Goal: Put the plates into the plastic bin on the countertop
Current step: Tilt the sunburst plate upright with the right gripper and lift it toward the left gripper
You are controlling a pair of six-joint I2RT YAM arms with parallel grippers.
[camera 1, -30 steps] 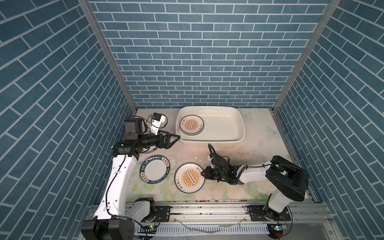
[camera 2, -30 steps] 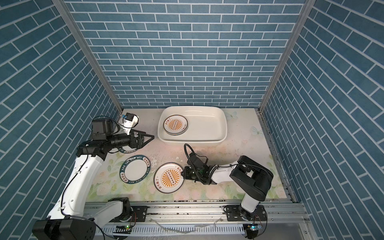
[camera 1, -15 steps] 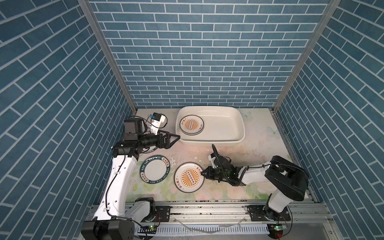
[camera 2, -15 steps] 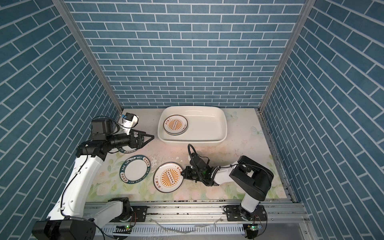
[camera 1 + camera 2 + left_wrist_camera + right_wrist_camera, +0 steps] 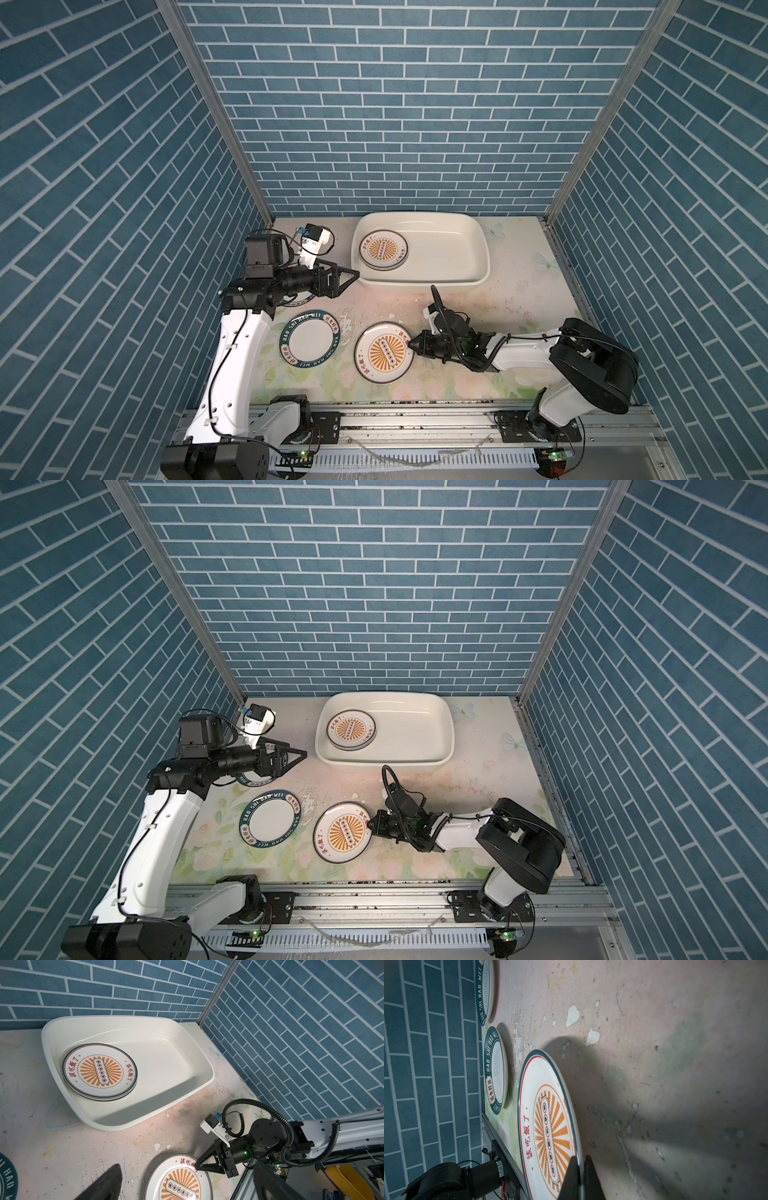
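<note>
Right gripper (image 5: 411, 344) pinches the right rim of the sunburst plate (image 5: 384, 353), fingers (image 5: 572, 1176) pressed together with the rim between them. This plate is held just off the countertop (image 5: 519, 299) near the front rail. Teal-lettered plate (image 5: 309, 338) lies flat just beside it on the left, not touching. Second teal-lettered plate (image 5: 301, 300) is further back, mostly hidden under the left arm (image 5: 241, 353). Left gripper (image 5: 347, 283) hangs above the countertop just beside the front-left corner of the plastic bin (image 5: 484, 249), jaws spread wide, holding nothing. Bin stands at the back against the brick wall (image 5: 395, 124), behind the pinched plate and well apart from the right gripper. Stack of plates (image 5: 383, 249) with a sunburst one on top fills the bin's left end; how many are in it is unclear.
</note>
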